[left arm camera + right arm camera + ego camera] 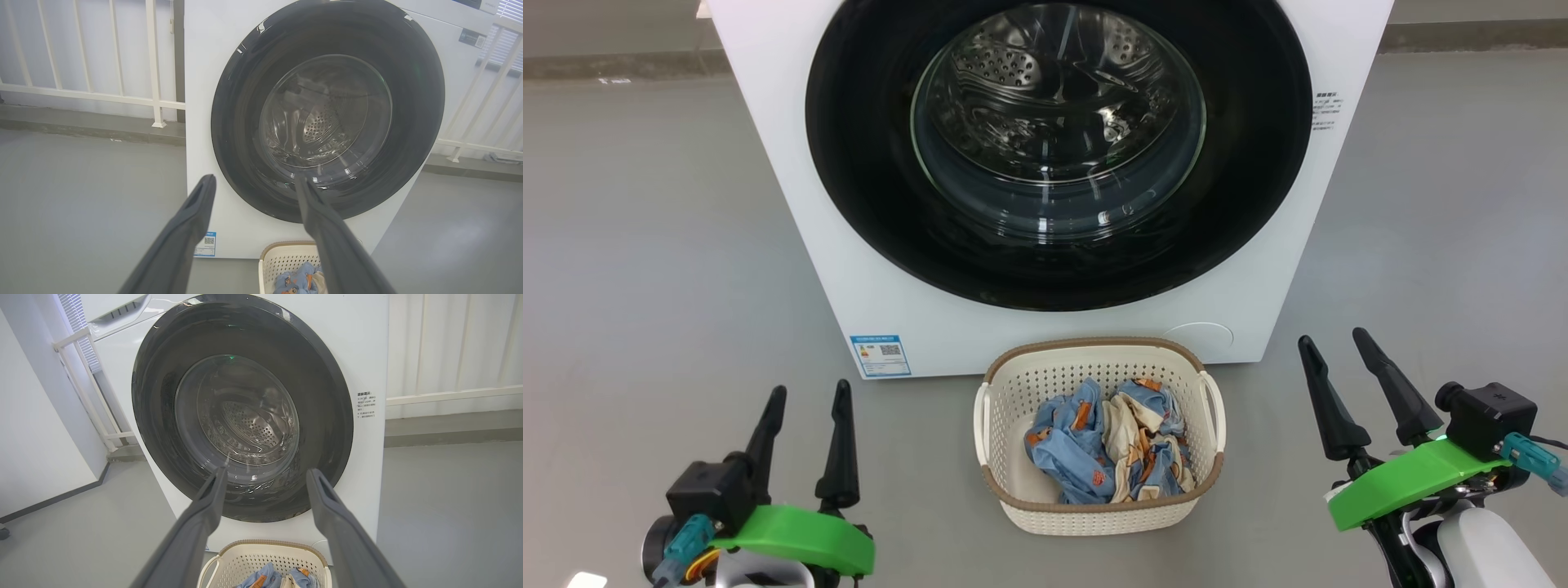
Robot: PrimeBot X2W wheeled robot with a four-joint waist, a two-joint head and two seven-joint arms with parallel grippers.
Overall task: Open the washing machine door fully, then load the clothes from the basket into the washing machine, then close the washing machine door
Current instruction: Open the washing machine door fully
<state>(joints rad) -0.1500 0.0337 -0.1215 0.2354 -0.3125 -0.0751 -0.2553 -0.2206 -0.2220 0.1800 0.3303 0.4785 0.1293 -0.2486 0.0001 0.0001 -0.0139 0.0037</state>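
Presently I have both arms low, flanking the small cream perforated plastic basket [1094, 343], which I judge is set against the big white front-loading washing machine [768, 163] for short transfers. Left gripper [809, 390] and right gripper [1333, 336] are spread wide, empty. Round glossy black door [866, 163] is shut, ahead and above both. Blue-and-cream printed clothes [1107, 445] are heaped in the basket, between them.

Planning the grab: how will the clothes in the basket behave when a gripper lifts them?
Probably floppy: the clothes lie crumpled in folds in the basket, so they should drape and trail. Likely light, being thin fabric. The tangled pieces may come up together.
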